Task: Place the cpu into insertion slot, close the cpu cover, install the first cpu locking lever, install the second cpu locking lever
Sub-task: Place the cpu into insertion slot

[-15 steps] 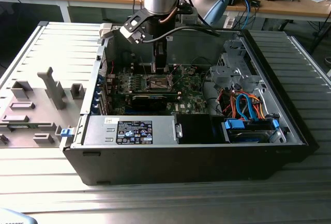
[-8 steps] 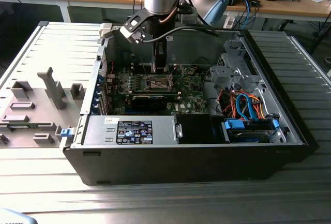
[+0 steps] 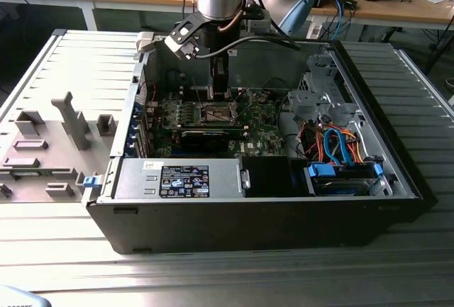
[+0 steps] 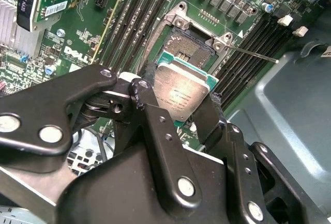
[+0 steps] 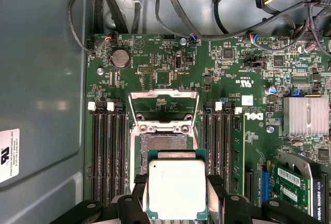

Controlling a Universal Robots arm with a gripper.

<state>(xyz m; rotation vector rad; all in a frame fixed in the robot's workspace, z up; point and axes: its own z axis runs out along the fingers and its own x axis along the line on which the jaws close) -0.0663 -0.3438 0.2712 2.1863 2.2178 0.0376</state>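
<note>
Second wrist view: my end effector [image 4: 181, 102] clamped on cpu [image 4: 182, 92] by two opposite edges, metal top up. cpu hangs just beside insertion slot [image 4: 192, 48], not in it yet. First wrist view: cpu cover [image 5: 163, 95] swung open off slot.

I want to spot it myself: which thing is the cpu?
Look inside the open computer case at the big green board. Close to its dark square insertion slot, the black jaws of the gripper pinch a small flat square. That is the cpu: plain dull silver with a thin green edge, unlike the ribbed silver heatsink.
</note>
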